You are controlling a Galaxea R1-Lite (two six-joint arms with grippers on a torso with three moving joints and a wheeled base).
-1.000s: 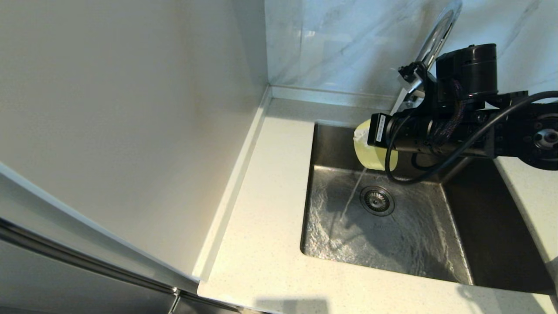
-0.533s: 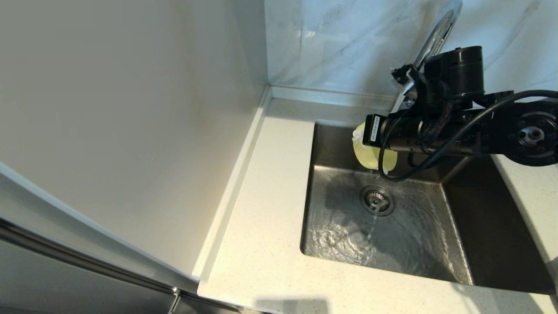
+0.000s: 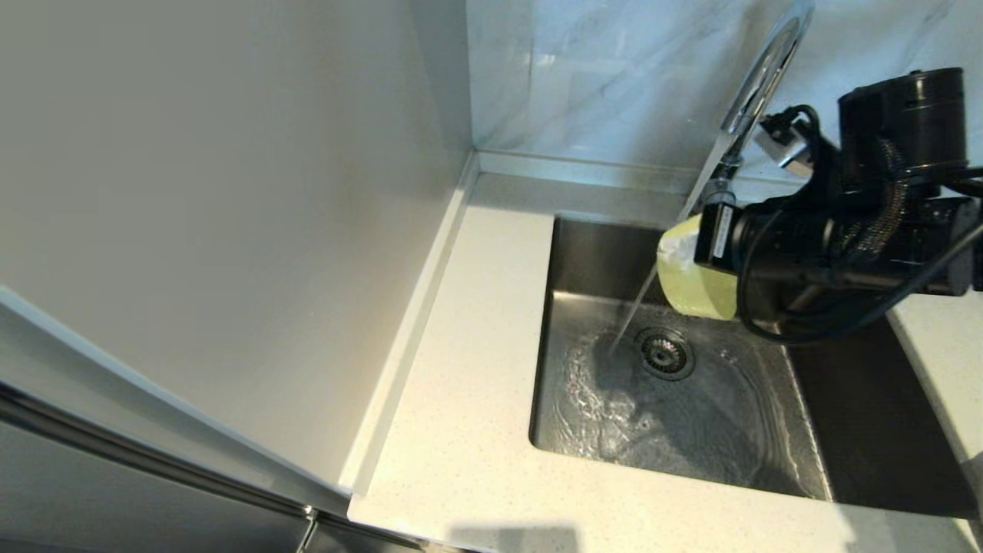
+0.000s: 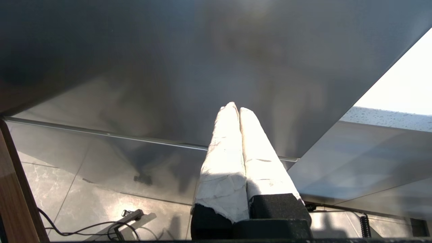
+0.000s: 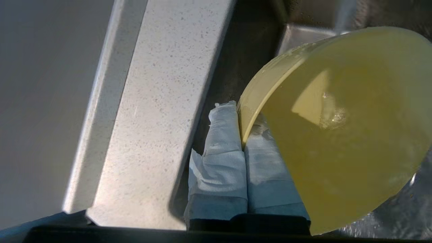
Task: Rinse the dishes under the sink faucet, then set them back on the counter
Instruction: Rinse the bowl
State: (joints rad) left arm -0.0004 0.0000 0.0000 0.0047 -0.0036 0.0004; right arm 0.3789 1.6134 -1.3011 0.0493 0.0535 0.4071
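While water ran from the tall chrome gooseneck faucet (image 3: 756, 73) in a slanted stream, the scene read from the left as follows: a plain pale wall panel (image 3: 230, 192), then the off-white speckled stone counter (image 3: 476, 369), then the square brushed stainless-steel sink (image 3: 691, 399), its floor covered by a rippling sheet of water around the round metal drain strainer (image 3: 664, 353). Above the far part of the basin, right of the stream, the right gripper (image 5: 241, 141) held the small pastel-yellow round bowl (image 3: 695, 280) tipped on its side, its tape-wrapped fingers clamped on the rim, one outside the wall and one inside. The bowl's inside looked wet, with a little water glinting at its base; I could not tell whether any had pooled there. The stream seemed to pass just left of the bowl, not into it. The left gripper (image 4: 236, 111) hung out of the head view beneath a grey panel, fingers pressed together on nothing. The likeliest trouble was a slip: a wet, smooth rim pinched at one point could twist or drop into the sink. A tilted bowl carried to the counter might also dribble water over it. No plate or chopsticks showed.
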